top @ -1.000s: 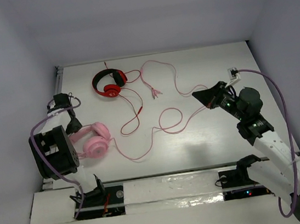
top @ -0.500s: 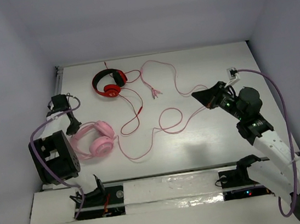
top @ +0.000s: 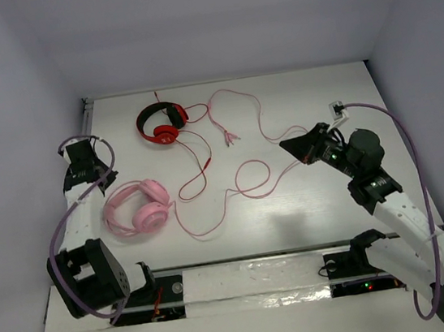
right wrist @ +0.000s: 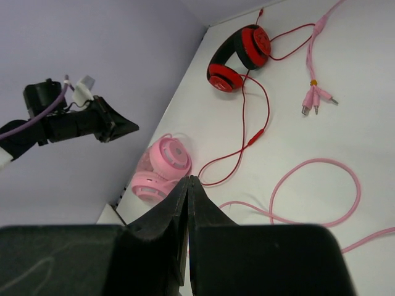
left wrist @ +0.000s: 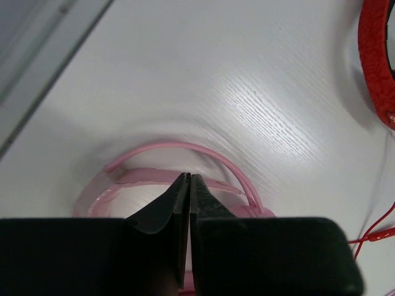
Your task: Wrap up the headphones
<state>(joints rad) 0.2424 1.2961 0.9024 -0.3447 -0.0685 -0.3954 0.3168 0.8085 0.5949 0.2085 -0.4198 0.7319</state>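
The pale-pink headphones [top: 138, 209] lie on the white table at the left, cups side by side [right wrist: 163, 166]. Their thin pink cable [top: 206, 234] runs right in loops [right wrist: 316, 161] to plugs near the table's middle back. My left gripper [top: 92, 173] hangs shut and empty above the table, just back-left of the headphones. In the left wrist view the pink headband [left wrist: 179, 146] shows beyond its tips [left wrist: 188, 176]. My right gripper [top: 286, 144] is shut and empty, raised over the cable at the right; its closed tips [right wrist: 188, 179] point toward the headphones.
Smaller red-and-black headphones [top: 161, 123] with a red cable [top: 204, 156] lie at the back left, and the red cable crosses close to the pink one. A metal rail [top: 85, 110] lines the table's left edge. Grey walls enclose the table.
The left gripper has closed empty and pulled back-left and up, away from the headband. The pink headphones shifted slightly. The right gripper edged a little left.
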